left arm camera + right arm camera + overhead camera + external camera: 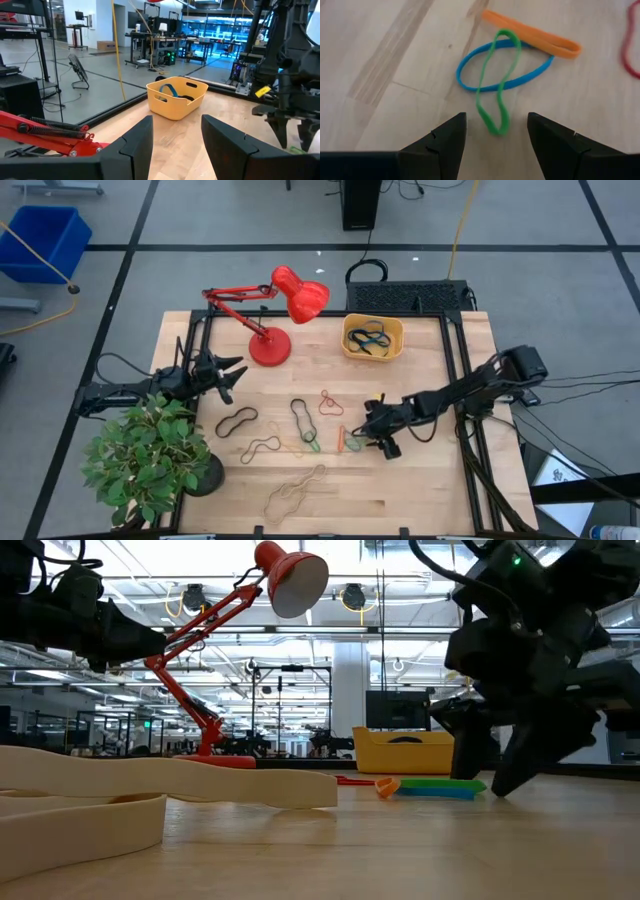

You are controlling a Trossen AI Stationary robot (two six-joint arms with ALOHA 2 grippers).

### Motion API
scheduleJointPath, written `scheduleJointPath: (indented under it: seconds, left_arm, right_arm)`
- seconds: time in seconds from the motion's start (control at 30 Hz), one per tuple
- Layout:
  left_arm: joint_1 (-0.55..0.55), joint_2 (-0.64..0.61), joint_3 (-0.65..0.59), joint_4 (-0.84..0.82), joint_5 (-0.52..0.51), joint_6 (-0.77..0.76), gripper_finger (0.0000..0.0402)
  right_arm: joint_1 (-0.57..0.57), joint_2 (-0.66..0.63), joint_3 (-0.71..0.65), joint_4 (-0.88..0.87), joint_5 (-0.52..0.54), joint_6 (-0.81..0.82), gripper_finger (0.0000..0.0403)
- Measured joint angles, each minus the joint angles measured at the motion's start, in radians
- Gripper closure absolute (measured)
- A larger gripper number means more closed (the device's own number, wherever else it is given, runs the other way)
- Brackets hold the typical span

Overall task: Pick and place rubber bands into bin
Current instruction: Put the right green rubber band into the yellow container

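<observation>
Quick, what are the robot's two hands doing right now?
Left hand: open, empty, by the red lamp.
Right hand: open, empty, over the green rubber band.

A pale wooden desk [420, 490] stands on a grey floor [200, 215] crossed by dark lines. On the floor at ten o'clock from the desk sits a large blue bin [42, 240]; a black box [361, 202] stands at twelve o'clock. Beyond the desk the room opens into a wide hall with a white column [349, 685], rows of ceiling lights [150, 635], a floor fan [79, 70] and distant workbenches [165, 47].
</observation>
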Motion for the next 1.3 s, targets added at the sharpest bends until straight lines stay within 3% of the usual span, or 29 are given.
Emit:
scheduleJointPath:
  seconds: [0.23, 0.77, 1.03, 1.3]
  left_arm:
    - [0.0, 0.0, 0.0, 0.0, -0.002, 0.0, 0.0229]
    - [0.0, 0.0, 0.0, 0.0, -0.004, -0.001, 0.0229]
    - [0.0, 0.0, 0.0, 0.001, -0.01, -0.001, 0.0229]
    - [0.0, 0.0, 0.0, 0.003, -0.01, -0.002, 0.0229]
  right_arm:
    - [0.007, 0.031, 0.003, 0.009, 0.001, 0.0, 0.0231]
    - [0.003, 0.004, 0.0, -0.017, -0.003, 0.0, 0.0396]
    - [-0.056, -0.152, -0.003, -0.045, 0.001, 0.006, 0.04]
    - [-0.163, -0.412, -0.002, -0.01, 0.257, -0.058, 0.0401]
